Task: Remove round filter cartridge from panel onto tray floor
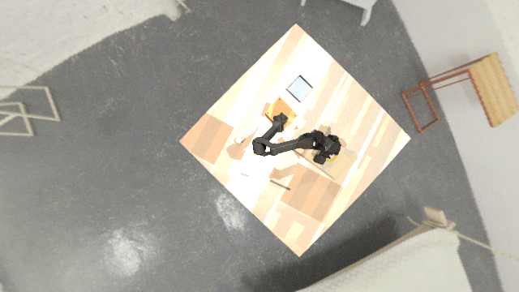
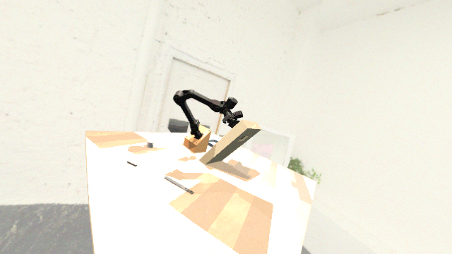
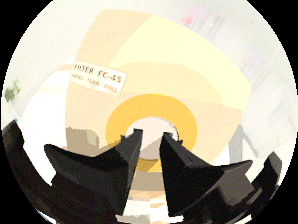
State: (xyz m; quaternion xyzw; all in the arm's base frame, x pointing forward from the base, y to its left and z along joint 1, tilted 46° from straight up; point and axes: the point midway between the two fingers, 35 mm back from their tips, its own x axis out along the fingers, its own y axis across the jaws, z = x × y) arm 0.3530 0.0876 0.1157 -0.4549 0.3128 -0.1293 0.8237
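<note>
The service panel (image 1: 345, 163) (image 2: 229, 146) (image 3: 100, 36) is a tan slanted board standing on the table. The round yellow filter cartridge (image 3: 119, 120) (image 1: 333, 158) sits in its face, below a white label (image 3: 99, 78). My gripper (image 3: 152, 139) (image 1: 327, 152) (image 2: 236, 122) is just in front of the cartridge's face, with its two dark fingers open and a clear gap between them. In the wrist view the cartridge's yellow ring shows around the fingertips. The tray (image 1: 299, 88), a small pale-blue square with a dark rim, lies on the table beyond the arm's orange base (image 1: 281, 109) (image 2: 196, 141).
A small round cylinder (image 1: 238, 139) (image 2: 150, 144), a thin grey bar (image 1: 280, 185) (image 2: 179, 185) and a short dark piece (image 1: 244, 174) (image 2: 131, 164) lie on the table away from the panel. The table edges drop off to a dark floor.
</note>
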